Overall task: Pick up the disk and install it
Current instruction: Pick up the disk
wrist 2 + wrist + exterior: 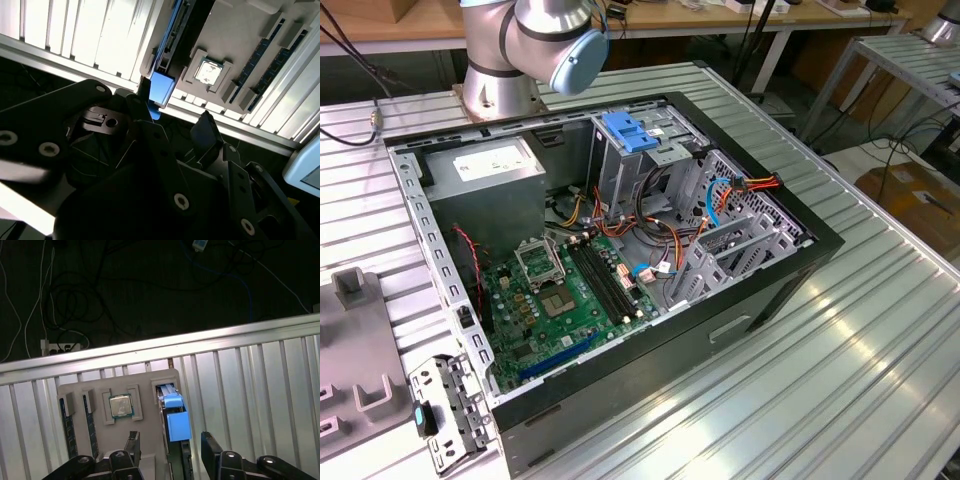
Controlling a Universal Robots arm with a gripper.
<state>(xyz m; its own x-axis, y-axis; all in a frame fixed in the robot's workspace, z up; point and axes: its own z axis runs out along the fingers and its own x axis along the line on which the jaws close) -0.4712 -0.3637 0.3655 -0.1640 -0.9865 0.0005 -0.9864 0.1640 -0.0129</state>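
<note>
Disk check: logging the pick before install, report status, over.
Gripper open, empty, lined up on the disk. The disk not yet picked, standing in its grey tray slot. Nothing seen blocking it.

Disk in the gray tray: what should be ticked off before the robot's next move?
1. Disk stands in its gray tray slot: ok.
2. Gripper open: ok.
3. Fingers either side of the disk, first wrist view: ok.
4. Disk gripped: not ok, nothing held.
5. Fingers low enough to grip: cannot tell.
6. Free bay in the computer case: cannot tell.
</note>
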